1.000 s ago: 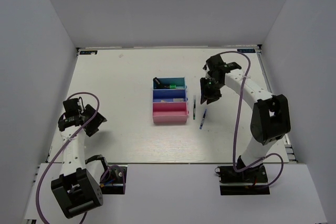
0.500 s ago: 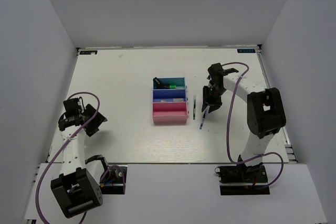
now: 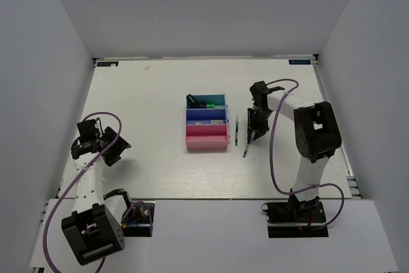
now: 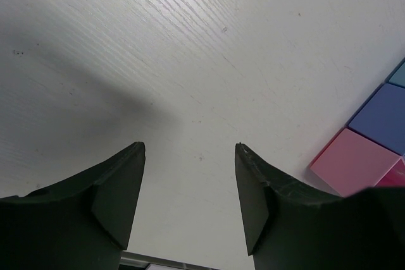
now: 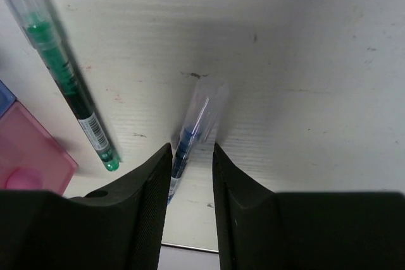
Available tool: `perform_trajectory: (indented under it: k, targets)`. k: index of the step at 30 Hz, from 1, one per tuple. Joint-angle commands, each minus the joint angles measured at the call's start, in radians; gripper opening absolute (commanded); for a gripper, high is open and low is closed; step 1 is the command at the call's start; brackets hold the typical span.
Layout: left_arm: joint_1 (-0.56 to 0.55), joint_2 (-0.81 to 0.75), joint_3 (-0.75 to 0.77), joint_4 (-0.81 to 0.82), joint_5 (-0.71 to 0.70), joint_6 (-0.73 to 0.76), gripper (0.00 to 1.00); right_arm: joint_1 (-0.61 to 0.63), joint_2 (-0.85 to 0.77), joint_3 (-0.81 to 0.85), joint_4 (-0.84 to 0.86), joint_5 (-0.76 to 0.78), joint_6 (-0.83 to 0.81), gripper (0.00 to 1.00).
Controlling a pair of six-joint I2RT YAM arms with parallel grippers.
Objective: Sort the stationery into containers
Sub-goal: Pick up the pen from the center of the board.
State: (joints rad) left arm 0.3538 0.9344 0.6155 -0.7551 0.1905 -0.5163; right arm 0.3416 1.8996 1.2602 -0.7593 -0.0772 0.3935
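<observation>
The three joined bins stand mid-table: teal (image 3: 216, 100), darker blue (image 3: 206, 114) and pink (image 3: 206, 136). A black highlighter with a green end (image 3: 199, 101) lies in the teal bin. A green pen (image 3: 236, 131) and a blue pen (image 3: 246, 148) lie on the table right of the bins. My right gripper (image 3: 250, 133) is down at the table. In the right wrist view its narrowly open fingers (image 5: 192, 150) straddle the blue pen (image 5: 197, 121), with the green pen (image 5: 63, 74) to the left. My left gripper (image 4: 190, 150) is open and empty over bare table at the left.
The white table is boxed in by white walls at the back and both sides. The left wrist view shows the pink bin (image 4: 354, 162) and blue bin (image 4: 383, 118) at its right edge. The pink bin's corner (image 5: 25, 150) sits left of my right fingers.
My right gripper has moved toward me and down from behind the pens, and now straddles the blue pen. The blue pen has not moved. The left arm has not moved.
</observation>
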Motion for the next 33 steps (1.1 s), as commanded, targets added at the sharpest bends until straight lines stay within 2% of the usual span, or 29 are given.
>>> perform_trajectory:
  k: [1, 6, 10, 15, 18, 21, 22, 25, 27, 30, 32, 33]
  targets:
    - [-0.003, -0.003, -0.003, 0.011, 0.013, 0.012, 0.69, 0.004, 0.013, -0.010, 0.018, 0.062, 0.022, 0.36]
    - [-0.003, -0.006, -0.005, 0.011, 0.015, 0.010, 0.69, 0.014, 0.006, -0.061, 0.058, 0.103, 0.030, 0.34]
    - [-0.003, -0.009, -0.003, 0.008, 0.009, 0.012, 0.69, 0.019, 0.009, -0.073, 0.075, 0.109, 0.031, 0.24]
    - [-0.001, -0.008, -0.003, 0.011, 0.012, 0.012, 0.69, 0.011, -0.029, -0.085, 0.093, 0.112, 0.024, 0.06]
    - [-0.003, -0.008, -0.005, 0.011, 0.009, 0.012, 0.69, 0.010, -0.115, -0.087, 0.115, 0.108, -0.017, 0.00]
    - [-0.003, -0.006, -0.003, 0.010, 0.013, 0.012, 0.69, 0.010, -0.187, -0.055, 0.133, 0.093, -0.079, 0.00]
    - [-0.001, -0.005, -0.002, 0.010, 0.015, 0.010, 0.69, 0.013, -0.204, -0.041, 0.132, 0.030, -0.140, 0.00]
    - [-0.003, -0.005, -0.003, 0.011, 0.015, 0.010, 0.69, 0.014, -0.281, 0.040, 0.114, -0.021, -0.232, 0.00]
    - [-0.003, -0.005, -0.003, 0.011, 0.015, 0.010, 0.69, 0.023, -0.301, 0.083, 0.109, -0.127, -0.271, 0.00]
    - [-0.003, -0.005, -0.005, 0.014, 0.017, 0.013, 0.69, 0.043, -0.318, 0.142, 0.117, -0.309, -0.419, 0.00]
    - [-0.001, -0.005, -0.007, 0.016, 0.017, 0.012, 0.69, 0.056, -0.309, 0.198, 0.106, -0.375, -0.497, 0.00]
    - [-0.003, 0.000, -0.007, 0.014, 0.020, 0.013, 0.69, 0.075, -0.286, 0.215, 0.092, -0.486, -0.534, 0.00]
